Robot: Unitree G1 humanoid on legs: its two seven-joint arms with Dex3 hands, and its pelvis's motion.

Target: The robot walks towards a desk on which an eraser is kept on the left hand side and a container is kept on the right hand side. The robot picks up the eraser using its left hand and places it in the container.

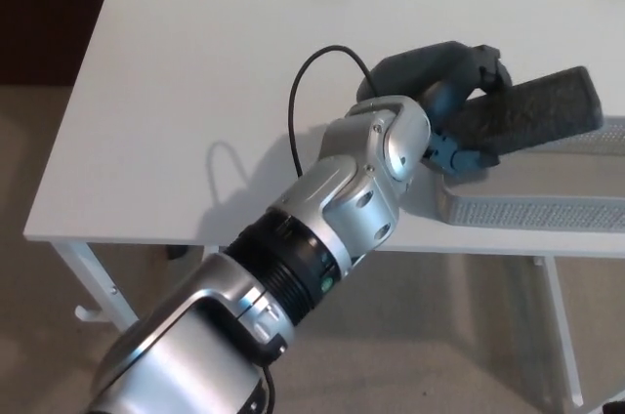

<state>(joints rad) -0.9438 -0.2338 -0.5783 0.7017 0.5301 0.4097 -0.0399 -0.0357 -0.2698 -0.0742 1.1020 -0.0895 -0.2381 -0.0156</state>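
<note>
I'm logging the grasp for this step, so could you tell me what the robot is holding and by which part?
The left hand holds the dark eraser by its left end, above the grey container.

White desk; dark grey eraser; grey mesh-patterned container; black left hand on silver arm; black cable; beige floor.

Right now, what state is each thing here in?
Eraser: held in the air over the container's left end, tilted.
Left hand: shut on the eraser.
Container: on the table, nothing seen inside.
Table: standing, holding the container.
Right hand: not in view.
</note>
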